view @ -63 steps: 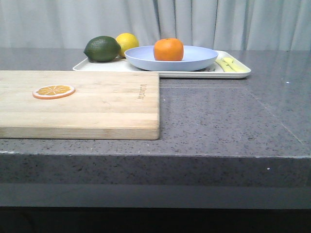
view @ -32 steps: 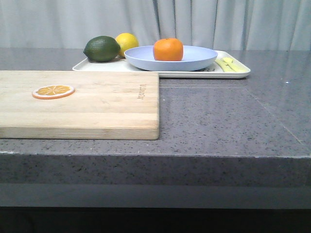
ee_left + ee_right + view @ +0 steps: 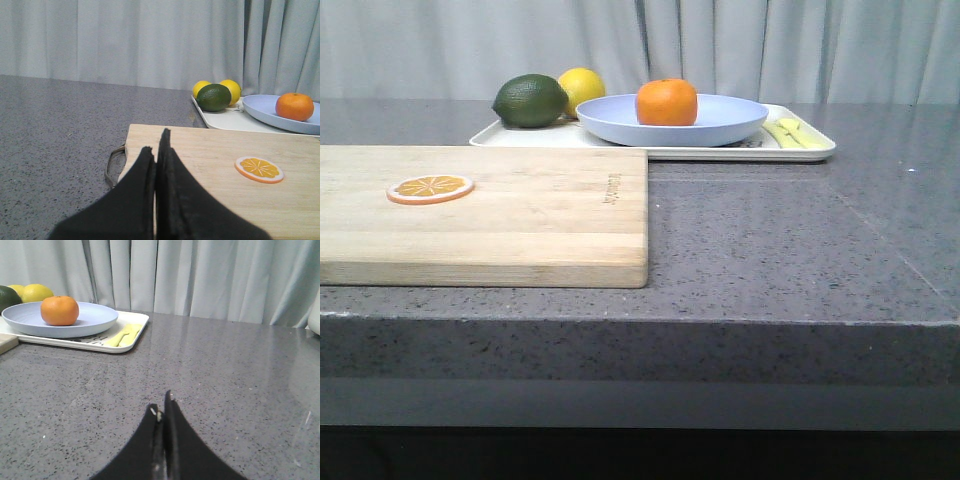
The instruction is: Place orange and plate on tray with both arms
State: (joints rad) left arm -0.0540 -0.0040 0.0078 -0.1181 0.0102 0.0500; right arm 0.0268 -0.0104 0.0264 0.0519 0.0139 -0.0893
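Note:
The orange (image 3: 667,102) rests in the pale lavender-blue plate (image 3: 720,125), and the plate sits on the cream tray (image 3: 800,152) at the back of the counter. The wrist views also show the orange (image 3: 295,106) (image 3: 60,310), the plate (image 3: 265,110) (image 3: 95,320) and the tray (image 3: 225,120) (image 3: 132,322). My left gripper (image 3: 156,142) is shut and empty, low over the near end of the wooden cutting board (image 3: 210,165), far from the tray. My right gripper (image 3: 162,405) is shut and empty above bare grey counter. Neither gripper appears in the front view.
A dark green lime (image 3: 530,101) and a yellow lemon (image 3: 582,88) sit on the tray's left part. A thin orange slice (image 3: 430,188) lies on the cutting board (image 3: 540,230). Grey curtains hang behind. The counter's front edge runs low across the front view.

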